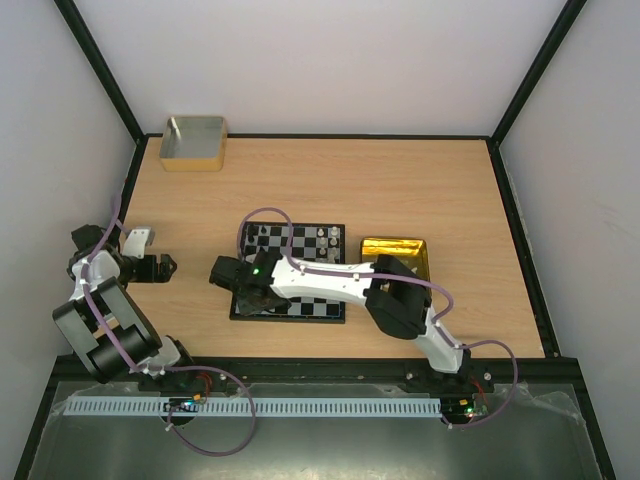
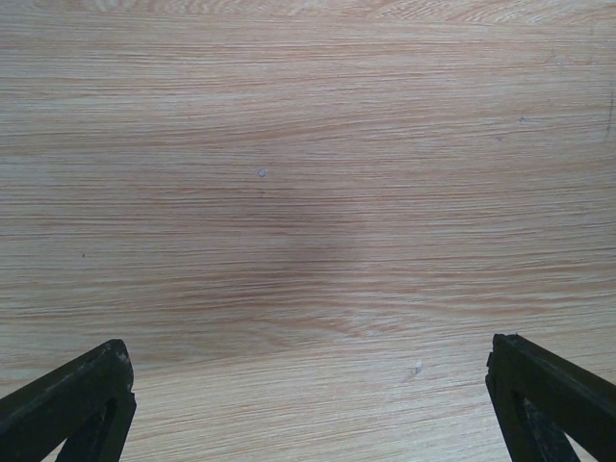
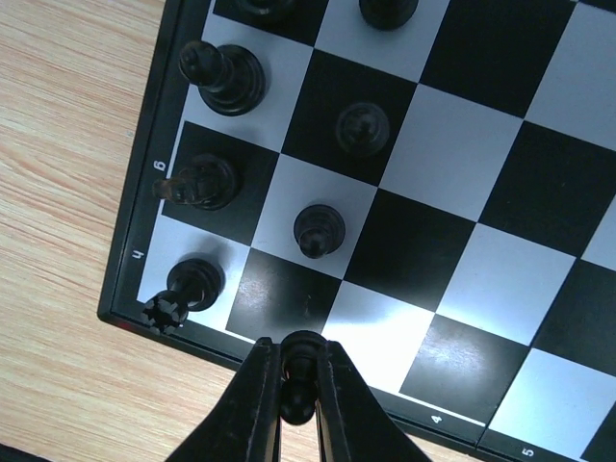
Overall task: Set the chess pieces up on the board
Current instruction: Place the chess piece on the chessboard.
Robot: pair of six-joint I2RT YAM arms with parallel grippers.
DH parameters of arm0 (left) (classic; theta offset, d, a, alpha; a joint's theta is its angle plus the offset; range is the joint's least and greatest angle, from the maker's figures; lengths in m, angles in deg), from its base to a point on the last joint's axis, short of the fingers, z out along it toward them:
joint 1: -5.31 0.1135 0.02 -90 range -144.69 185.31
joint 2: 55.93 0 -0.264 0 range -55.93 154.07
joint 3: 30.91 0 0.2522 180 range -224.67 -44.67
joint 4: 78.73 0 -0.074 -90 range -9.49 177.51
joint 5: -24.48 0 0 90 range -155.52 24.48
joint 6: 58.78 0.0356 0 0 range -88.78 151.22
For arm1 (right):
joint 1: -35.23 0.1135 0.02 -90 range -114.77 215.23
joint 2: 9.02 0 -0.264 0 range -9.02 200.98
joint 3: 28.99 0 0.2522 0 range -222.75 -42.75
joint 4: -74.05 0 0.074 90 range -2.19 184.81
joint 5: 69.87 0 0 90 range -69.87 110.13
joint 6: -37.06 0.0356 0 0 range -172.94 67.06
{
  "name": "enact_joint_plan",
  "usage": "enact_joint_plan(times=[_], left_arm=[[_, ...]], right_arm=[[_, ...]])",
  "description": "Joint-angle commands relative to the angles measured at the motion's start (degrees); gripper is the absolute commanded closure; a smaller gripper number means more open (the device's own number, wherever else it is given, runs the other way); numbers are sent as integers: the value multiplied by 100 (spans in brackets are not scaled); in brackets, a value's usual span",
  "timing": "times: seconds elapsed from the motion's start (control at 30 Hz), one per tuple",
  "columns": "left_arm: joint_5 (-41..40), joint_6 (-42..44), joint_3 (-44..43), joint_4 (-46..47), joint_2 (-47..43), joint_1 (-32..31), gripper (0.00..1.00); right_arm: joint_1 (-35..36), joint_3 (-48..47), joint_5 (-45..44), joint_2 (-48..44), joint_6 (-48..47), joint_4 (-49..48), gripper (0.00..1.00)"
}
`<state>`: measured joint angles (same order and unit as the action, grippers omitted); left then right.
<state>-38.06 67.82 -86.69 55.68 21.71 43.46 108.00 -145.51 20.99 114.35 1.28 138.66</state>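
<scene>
The board [image 1: 322, 306] lies in the middle of the table, seen close in the right wrist view [image 3: 500, 154]. My right gripper [image 1: 243, 284] [image 3: 298, 348] hangs over the board's near-left corner, shut on a black pawn [image 3: 299, 395]. On that corner's edge squares stand a black rook [image 3: 188, 289] and two more black pieces [image 3: 204, 181] [image 3: 227, 79]. Three black pawns [image 3: 320, 229] [image 3: 363, 127] stand one file in. Toward the far end, dark pieces [image 1: 320, 237] line the board's left side and pale ones its right. My left gripper [image 1: 160, 267] [image 2: 308, 404] is open over bare wood, left of the board.
A shiny gold tin [image 1: 397, 255] sits just off the board's right side, partly under my right arm. A grey box with a tan rim [image 1: 194, 143] stands at the far left corner. Black frame rails border the table.
</scene>
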Motion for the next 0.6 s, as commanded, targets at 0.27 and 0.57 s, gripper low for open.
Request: enact_joint_plan(times=[0.27,0.57], left_arm=[[126,-13,135,20,-61,-18,1],[134,-22,151,49,-35,-18,1]], right_arm=[[43,-231,110,287,-58,5,90],[44,-371,162,417,-82,1,89]])
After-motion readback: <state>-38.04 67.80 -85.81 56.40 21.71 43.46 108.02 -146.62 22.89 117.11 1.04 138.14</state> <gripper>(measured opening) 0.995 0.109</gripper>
